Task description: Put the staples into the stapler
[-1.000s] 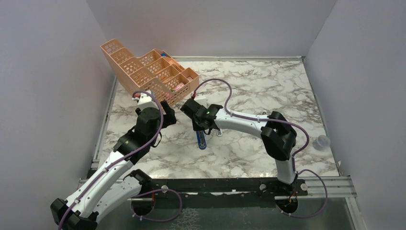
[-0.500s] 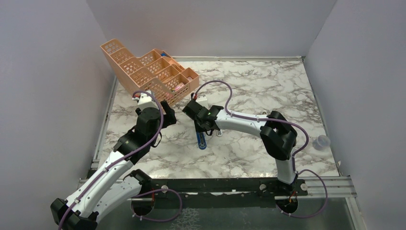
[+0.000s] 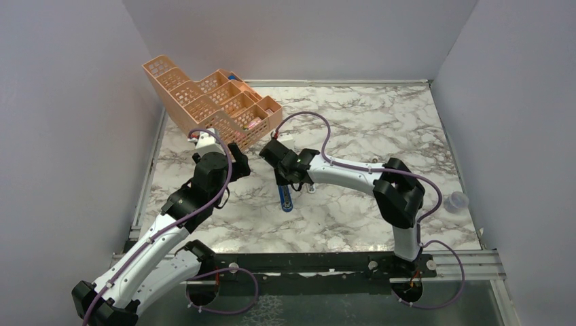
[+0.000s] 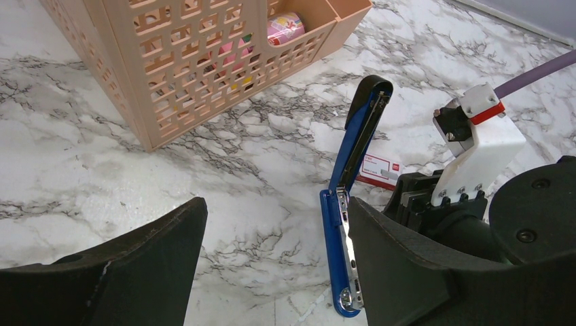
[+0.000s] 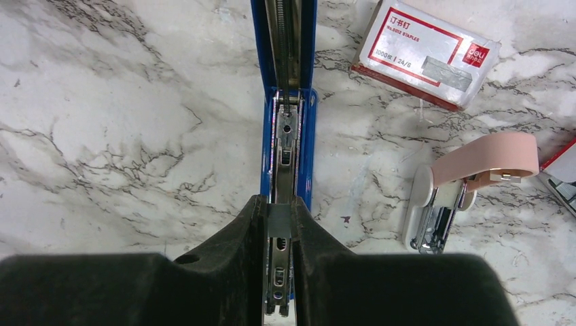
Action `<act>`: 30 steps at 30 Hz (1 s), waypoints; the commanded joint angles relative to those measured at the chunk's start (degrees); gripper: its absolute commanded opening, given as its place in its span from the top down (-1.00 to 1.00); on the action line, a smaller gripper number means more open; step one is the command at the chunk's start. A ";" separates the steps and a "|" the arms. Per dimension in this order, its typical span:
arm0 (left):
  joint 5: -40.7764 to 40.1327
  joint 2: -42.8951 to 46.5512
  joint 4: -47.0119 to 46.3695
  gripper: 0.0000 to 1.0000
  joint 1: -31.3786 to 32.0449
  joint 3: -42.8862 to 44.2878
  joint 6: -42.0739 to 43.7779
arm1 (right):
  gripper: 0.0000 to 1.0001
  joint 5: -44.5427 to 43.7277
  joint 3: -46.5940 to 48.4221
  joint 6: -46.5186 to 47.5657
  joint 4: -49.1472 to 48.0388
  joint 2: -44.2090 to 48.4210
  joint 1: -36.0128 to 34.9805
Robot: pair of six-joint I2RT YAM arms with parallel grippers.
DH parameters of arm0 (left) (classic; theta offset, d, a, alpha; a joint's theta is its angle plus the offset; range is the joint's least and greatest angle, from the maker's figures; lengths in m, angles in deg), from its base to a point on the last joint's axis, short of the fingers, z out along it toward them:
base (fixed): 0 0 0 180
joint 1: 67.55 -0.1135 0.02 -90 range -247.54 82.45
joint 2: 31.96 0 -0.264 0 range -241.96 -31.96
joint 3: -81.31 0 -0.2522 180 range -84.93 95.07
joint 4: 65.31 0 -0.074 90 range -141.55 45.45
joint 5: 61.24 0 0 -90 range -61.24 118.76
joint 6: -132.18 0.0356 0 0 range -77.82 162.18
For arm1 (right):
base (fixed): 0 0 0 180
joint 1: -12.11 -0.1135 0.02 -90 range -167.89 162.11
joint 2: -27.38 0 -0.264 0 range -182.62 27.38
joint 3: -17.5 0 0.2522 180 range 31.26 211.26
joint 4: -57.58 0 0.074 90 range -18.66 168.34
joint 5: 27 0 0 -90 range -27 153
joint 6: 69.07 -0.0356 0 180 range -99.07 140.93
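I see a red-and-white box (image 5: pixel 426 54) ahead-right of my right pincer (image 5: pixel 278 216), a pink mini stapler (image 5: pixel 469 180) right of it, and a peach organiser (image 3: pixel 204 102) beyond.

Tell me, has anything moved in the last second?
Barely anything. The right arm shifted a touch rightward, mostly at its elbow. Nothing was grabbed or released: the right jaws stay shut on the staples over the open stapler, the left jaws stay open, and the organiser hasn't moved.

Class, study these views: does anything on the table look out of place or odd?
The blue stapler lies hinged wide open, its top raised off its base, as loading needs. A pink stapler stands open near the staple box. Nothing looks spilled or damaged.
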 commanded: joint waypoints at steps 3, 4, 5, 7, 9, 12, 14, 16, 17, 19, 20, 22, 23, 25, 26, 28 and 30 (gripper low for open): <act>-1.43 0.29 0.46 -0.54 -0.36 -0.79 -0.38 | 0.62 1.33 -0.66 1.57 -2.34 1.48 0.32; -1.43 0.34 0.46 -0.54 -0.36 -0.77 -0.38 | 0.62 1.47 -0.67 1.57 -2.31 1.25 0.32; -1.43 0.29 0.45 -0.54 -0.40 -0.80 -0.38 | 0.62 1.50 -0.63 1.55 -2.11 1.06 0.32; -1.43 0.30 0.46 -0.54 -0.36 -0.82 -0.38 | 0.62 1.36 -0.66 1.41 -1.81 0.75 0.32; -1.43 0.19 0.46 -0.54 -0.36 -0.81 -0.38 | 0.62 1.24 -0.69 1.48 -1.62 0.48 0.32; -1.43 0.22 0.46 -0.54 -0.36 -0.81 -0.38 | 0.62 1.46 -0.75 1.70 -1.70 0.10 0.32; -1.43 0.18 0.46 -0.54 -0.36 -0.77 -0.38 | 0.62 1.78 -0.66 1.75 -1.61 -0.20 0.34; -1.43 0.25 0.46 -0.54 -0.36 -0.80 -0.39 | 0.62 2.22 -0.71 1.68 -1.64 -0.43 0.32; -1.43 0.19 0.46 -0.54 -0.36 -0.82 -0.39 | 0.63 2.43 -0.75 1.69 -1.70 -0.56 0.37; -1.43 0.20 0.43 -0.54 -0.36 -0.80 -0.47 | 0.63 2.71 -0.92 1.70 -1.81 -0.60 0.32; -1.43 0.26 0.46 -0.54 -0.36 -0.82 -0.47 | 0.63 2.82 -0.96 1.74 -1.87 -0.64 0.32; -1.43 0.20 0.48 -0.54 -0.36 -0.81 -0.41 | 0.63 2.66 -0.90 1.75 -1.80 -0.73 0.32; -1.43 0.18 0.51 -0.54 -0.36 -0.82 -0.46 | 0.63 2.46 -0.89 1.79 -1.47 -0.81 0.32; -1.43 0.26 0.55 -0.54 -0.36 -0.85 -0.47 | 0.63 2.09 -0.76 1.62 -1.17 -1.01 0.32; -1.43 0.20 0.55 -0.54 -0.38 -0.82 -0.43 | 0.62 1.85 -0.67 1.47 -0.86 -1.11 0.32; -1.43 0.22 0.55 -0.54 -0.36 -0.80 -0.47 | 0.63 1.48 -0.48 1.23 -0.38 -1.30 0.32; -1.43 0.21 0.51 -0.54 -0.36 -0.83 -0.47 | 0.63 1.11 -0.45 0.95 -0.16 -1.18 0.32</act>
